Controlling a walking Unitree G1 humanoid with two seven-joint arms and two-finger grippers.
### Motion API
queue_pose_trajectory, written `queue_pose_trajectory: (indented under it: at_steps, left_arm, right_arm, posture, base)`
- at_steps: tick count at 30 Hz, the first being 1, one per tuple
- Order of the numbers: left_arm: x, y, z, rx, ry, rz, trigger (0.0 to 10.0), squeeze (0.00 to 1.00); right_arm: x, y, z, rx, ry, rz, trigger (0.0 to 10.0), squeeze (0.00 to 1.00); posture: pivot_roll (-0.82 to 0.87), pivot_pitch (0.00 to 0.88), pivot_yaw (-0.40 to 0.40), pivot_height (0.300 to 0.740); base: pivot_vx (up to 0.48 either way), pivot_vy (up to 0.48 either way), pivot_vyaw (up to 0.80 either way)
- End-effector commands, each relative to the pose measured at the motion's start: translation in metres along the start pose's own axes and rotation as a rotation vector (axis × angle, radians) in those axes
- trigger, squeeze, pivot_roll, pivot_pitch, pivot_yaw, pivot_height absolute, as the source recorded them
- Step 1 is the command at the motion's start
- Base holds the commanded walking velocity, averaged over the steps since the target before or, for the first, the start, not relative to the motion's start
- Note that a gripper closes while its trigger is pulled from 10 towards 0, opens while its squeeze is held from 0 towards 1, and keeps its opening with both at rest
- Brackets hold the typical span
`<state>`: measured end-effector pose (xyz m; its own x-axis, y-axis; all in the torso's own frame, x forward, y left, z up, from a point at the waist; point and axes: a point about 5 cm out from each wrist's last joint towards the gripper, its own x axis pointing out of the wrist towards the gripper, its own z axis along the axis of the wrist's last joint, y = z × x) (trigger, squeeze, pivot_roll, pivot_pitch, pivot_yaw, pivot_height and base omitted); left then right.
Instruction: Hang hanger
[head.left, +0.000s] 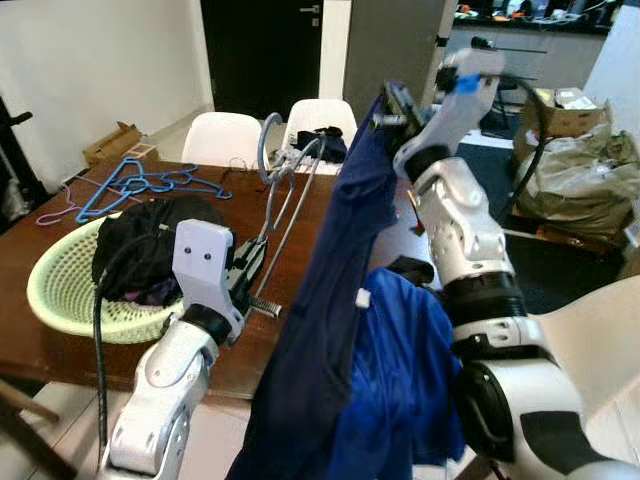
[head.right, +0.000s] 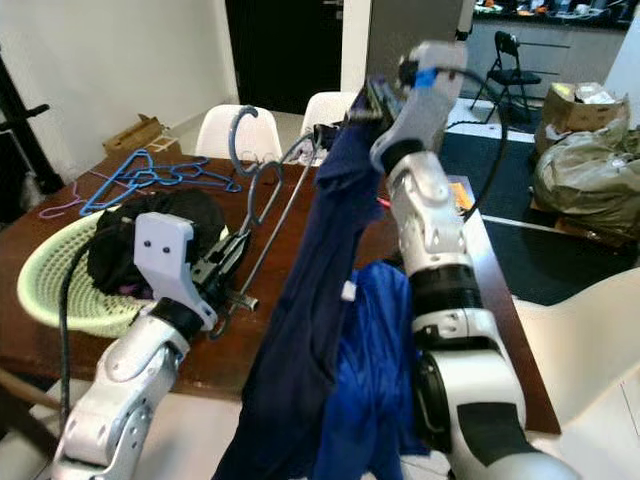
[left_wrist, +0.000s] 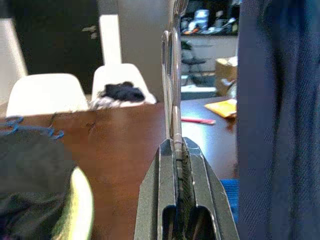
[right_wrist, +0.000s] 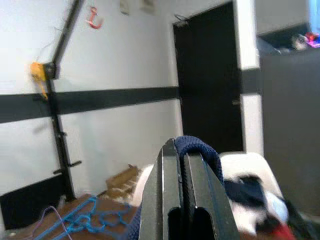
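Note:
A grey metal hanger (head.left: 283, 190) stands tilted over the brown table (head.left: 60, 335), its hook up, and my left gripper (head.left: 262, 290) is shut on its sloping shoulder. In the left wrist view the hanger wire (left_wrist: 173, 85) rises from between the closed fingers (left_wrist: 202, 200). My right gripper (head.left: 392, 112) is raised high and shut on the collar of a dark navy garment (head.left: 330, 300), which hangs down in front of me beside the hanger. The right wrist view has the navy fabric (right_wrist: 195, 146) pinched at the fingertips.
A pale green basket (head.left: 60, 290) of dark clothes sits at the table's left. Blue hangers (head.left: 140, 183) lie behind it. White chairs (head.left: 225, 137) stand at the far side, one with clothes on it. A brighter blue garment (head.left: 400, 370) lies at the near edge. Boxes and bags (head.left: 575, 160) are at the right.

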<state>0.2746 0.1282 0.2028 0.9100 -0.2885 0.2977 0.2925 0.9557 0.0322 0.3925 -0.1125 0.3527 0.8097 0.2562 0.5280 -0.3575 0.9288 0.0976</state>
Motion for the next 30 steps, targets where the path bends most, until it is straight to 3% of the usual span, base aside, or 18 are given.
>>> queue_pose_trajectory:
  at_steps: [1, 6, 8, 11, 13, 16, 20, 21, 22, 23, 24, 25, 26, 29, 30]
  left_arm:
    - [-0.001, -0.001, -0.004, 0.001, 0.014, -0.003, 10.0, 0.0]
    - [-0.002, -0.003, -0.007, -0.001, 0.023, 0.002, 10.0, 0.0]
    - [-0.004, 0.0, -0.01, -0.006, 0.036, 0.041, 10.0, 0.0]
    - [-0.005, 0.0, -0.011, -0.006, 0.039, 0.046, 10.0, 0.0]
    - [-0.007, 0.0, -0.012, -0.007, 0.044, 0.047, 10.0, 0.0]
    - [-0.007, -0.001, -0.012, -0.009, 0.045, 0.048, 10.0, 0.0]
    - [-0.01, -0.001, -0.012, -0.011, 0.048, 0.053, 10.0, 0.0]
    - [-0.011, -0.001, -0.013, -0.011, 0.053, 0.053, 10.0, 0.0]
    - [-0.011, -0.001, -0.013, -0.011, 0.053, 0.053, 10.0, 0.0]
    - [-0.013, -0.001, -0.013, -0.012, 0.056, 0.053, 10.0, 0.0]
    - [-0.013, -0.001, -0.013, -0.012, 0.056, 0.053, 10.0, 0.0]
    - [-0.015, 0.001, -0.012, -0.009, 0.061, 0.054, 10.0, 0.0]
    - [-0.015, 0.001, -0.012, -0.008, 0.062, 0.055, 10.0, 0.0]
    - [-0.015, 0.002, -0.012, -0.007, 0.063, 0.056, 10.0, 0.0]
    - [-0.015, 0.003, -0.012, -0.005, 0.063, 0.057, 10.0, 0.0]
  right_arm:
    - [0.002, -0.006, 0.01, 0.014, -0.046, -0.018, 10.0, 0.0]
    - [0.015, -0.003, 0.031, -0.005, -0.09, -0.005, 10.0, 0.0]
    - [0.028, -0.012, 0.065, -0.058, -0.177, -0.068, 10.0, 0.0]
    - [0.03, -0.017, 0.075, -0.086, -0.203, -0.101, 10.0, 0.0]
    - [0.025, -0.04, 0.087, -0.204, -0.226, -0.219, 10.0, 0.0]
    - [0.022, -0.049, 0.088, -0.234, -0.222, -0.258, 10.0, 0.0]
    - [0.011, -0.061, 0.069, -0.296, -0.136, -0.212, 10.0, 0.0]
    - [-0.002, -0.061, 0.039, -0.326, -0.003, -0.054, 10.0, 0.0]
    - [-0.002, -0.061, 0.039, -0.326, -0.003, -0.054, 10.0, 0.0]
    - [-0.018, -0.059, 0.015, -0.351, 0.117, 0.094, 10.0, 0.0]
    - [-0.018, -0.059, 0.015, -0.351, 0.117, 0.094, 10.0, 0.0]
    - [-0.076, -0.06, -0.028, -0.41, 0.396, 0.464, 10.0, 0.0]
    - [-0.096, -0.061, -0.037, -0.413, 0.488, 0.57, 10.0, 0.0]
    - [-0.108, -0.061, -0.043, -0.408, 0.541, 0.627, 10.0, 0.0]
    - [-0.126, -0.062, -0.049, -0.408, 0.631, 0.694, 10.0, 0.0]
  posture:
    - [0.04, 0.0, -0.044, 0.74]
    - [0.05, 0.0, -0.048, 0.74]
    - [0.05, 0.0, -0.053, 0.74]
    - [0.05, 0.0, -0.055, 0.74]
    - [0.07, 0.0, -0.064, 0.74]
    - [0.07, 0.0, -0.064, 0.74]
    - [0.07, 0.0, -0.063, 0.74]
    - [0.07, 0.0, -0.061, 0.74]
    - [0.07, 0.0, -0.061, 0.74]
    - [0.07, 0.0, -0.06, 0.74]
    - [0.07, 0.0, -0.06, 0.74]
    - [0.06, 0.0, -0.052, 0.74]
    - [0.06, 0.0, -0.052, 0.74]
    - [0.06, 0.0, -0.052, 0.74]
    - [0.05, 0.0, -0.047, 0.74]
  base:
    - [0.345, 0.0, 0.0]
    - [0.318, 0.0, 0.0]
    - [0.0, 0.0, 0.0]
    - [0.0, 0.0, 0.0]
    - [0.0, 0.0, 0.0]
    - [0.0, 0.0, 0.0]
    - [0.0, 0.0, 0.0]
    - [0.0, 0.0, 0.0]
    - [0.0, 0.0, 0.0]
    - [0.0, 0.0, 0.0]
    - [0.0, 0.0, 0.0]
    - [0.0, 0.0, 0.0]
    - [0.0, 0.0, 0.0]
    - [0.0, 0.0, 0.0]
    - [0.0, 0.0, 0.0]
